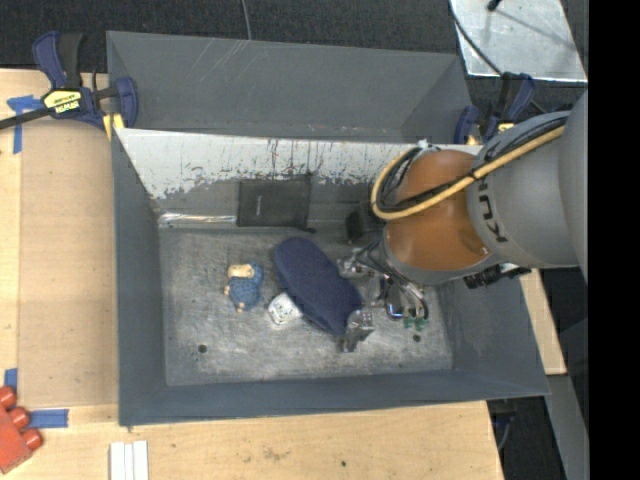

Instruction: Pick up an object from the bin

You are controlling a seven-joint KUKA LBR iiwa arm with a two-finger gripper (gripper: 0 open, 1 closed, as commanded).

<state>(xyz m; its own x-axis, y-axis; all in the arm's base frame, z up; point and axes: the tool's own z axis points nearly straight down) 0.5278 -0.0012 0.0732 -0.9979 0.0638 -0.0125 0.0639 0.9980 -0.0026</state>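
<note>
Arm enters from the right; its orange cover [435, 218] and cables hide the right rear of the bin [140, 308] floor. Gripper [357, 328] sits low at the lower right end of a dark blue pouch [312, 283], which lies slantwise mid-floor. Touching or just beside it, I cannot tell. How wide the gripper stands, and whether it has hold of the pouch, cannot be told either, since the metal parts overlap there. White cube [283, 311] lies against the pouch's left edge. Further left is a blue-and-tan lump [243, 285] — kind unclear. Black slab [273, 203] leans on the back wall. Green bit [418, 320] is partly hidden under the wrist.
</note>
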